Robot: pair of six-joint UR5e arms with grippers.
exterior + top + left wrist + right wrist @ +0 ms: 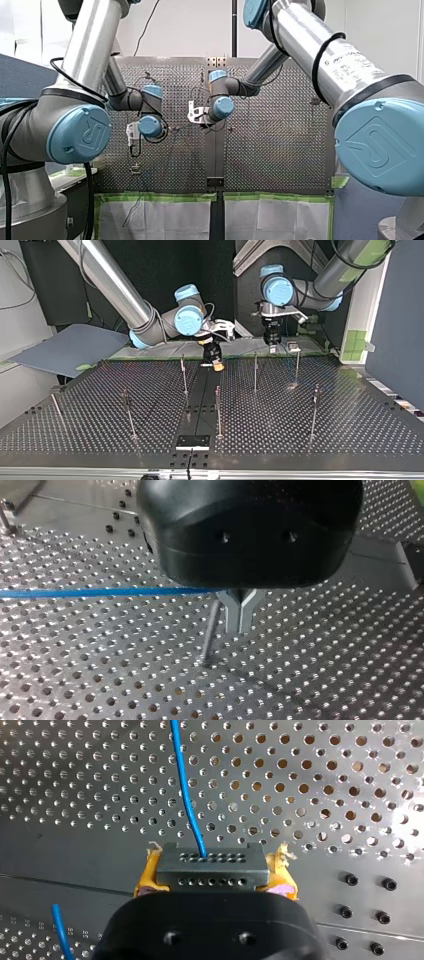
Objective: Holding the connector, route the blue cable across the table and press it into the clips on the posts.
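right gripper (215, 872): yellow pads (146, 876) clamped tight on connector (210, 857). blue cable (186, 795) exits connector's holed face, runs ahead over table (325, 780). left gripper (241, 626), apart from connector: metal fingers pinched together, cable reaches them, can't tell if gripped.

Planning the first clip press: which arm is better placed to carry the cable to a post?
Left, probably. My right gripper clamps the connector between yellow pads, blue cable trailing out. My left gripper, shut, grips the cable itself, beside a post.
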